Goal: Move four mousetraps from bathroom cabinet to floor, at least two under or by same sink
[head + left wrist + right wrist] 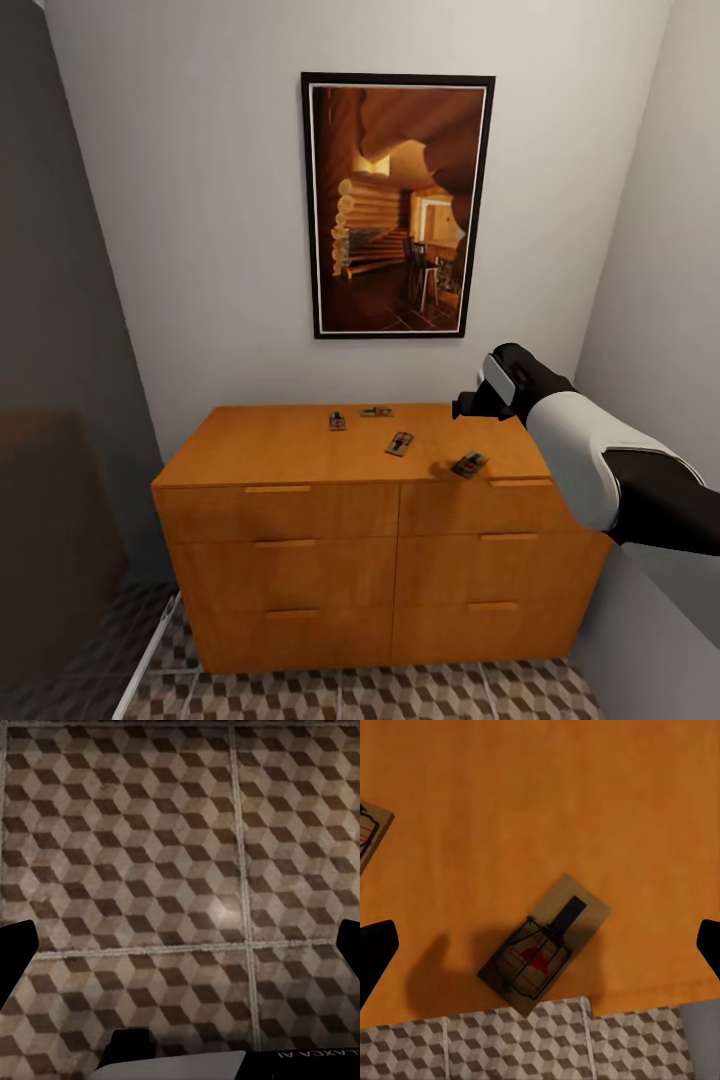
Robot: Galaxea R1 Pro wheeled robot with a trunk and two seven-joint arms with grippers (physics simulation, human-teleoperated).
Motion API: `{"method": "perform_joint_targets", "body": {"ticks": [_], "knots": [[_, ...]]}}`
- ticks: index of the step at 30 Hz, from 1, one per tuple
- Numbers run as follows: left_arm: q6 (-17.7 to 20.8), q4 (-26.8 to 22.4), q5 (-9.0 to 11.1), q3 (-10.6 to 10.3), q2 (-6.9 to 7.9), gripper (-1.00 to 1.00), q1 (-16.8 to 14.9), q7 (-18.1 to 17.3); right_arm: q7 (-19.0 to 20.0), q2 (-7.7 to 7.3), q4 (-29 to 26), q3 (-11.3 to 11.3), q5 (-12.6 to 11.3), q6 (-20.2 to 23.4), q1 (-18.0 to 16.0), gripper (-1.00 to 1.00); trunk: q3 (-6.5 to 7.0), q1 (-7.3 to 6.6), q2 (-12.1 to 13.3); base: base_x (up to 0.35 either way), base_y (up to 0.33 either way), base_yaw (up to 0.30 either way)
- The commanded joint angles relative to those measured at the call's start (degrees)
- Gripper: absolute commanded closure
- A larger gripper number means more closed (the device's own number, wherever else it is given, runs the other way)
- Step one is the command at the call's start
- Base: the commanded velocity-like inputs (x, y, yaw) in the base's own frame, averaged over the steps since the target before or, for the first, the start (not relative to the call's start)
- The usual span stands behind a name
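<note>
Walls: plain pale grey, meeting in a corner at the right
Picture: black-framed log-cabin interior in warm brown tones, hung on the back wall
Left side: dark grey panel in shadow
Light: soft, even, with faint shadows

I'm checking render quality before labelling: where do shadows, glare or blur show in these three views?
Head view: a soft shadow lies on the cabinet top beside the nearest mousetrap, and the left edge is dim and blurred. Left wrist view: a pale glare spot sits on the bathroom floor tiles, slightly soft. Right wrist view: the mousetrap is sharp, with a dark shadow beside it.
</note>
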Motion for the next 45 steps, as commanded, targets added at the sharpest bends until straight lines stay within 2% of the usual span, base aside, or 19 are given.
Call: {"method": "perform_joint_targets", "body": {"ticks": [1, 45], "knots": [[-0.08, -0.07, -0.03, 0.01, 0.0, -1.0, 0.02, -0.07, -0.39, 0.03, -0.06, -0.37, -0.19, 0.17, -0.03, -1.0, -0.13, 0.0, -0.03, 0.0, 0.0, 0.0], [-0.08, 0.0, -0.02, 0.01, 0.0, -1.0, 0.04, -0.07, -0.34, 0.12, -0.04, -0.34, -0.19, 0.09, 0.06, -1.0, -4.06, 0.0, -0.03, 0.0, 0.0, 0.0]]}}
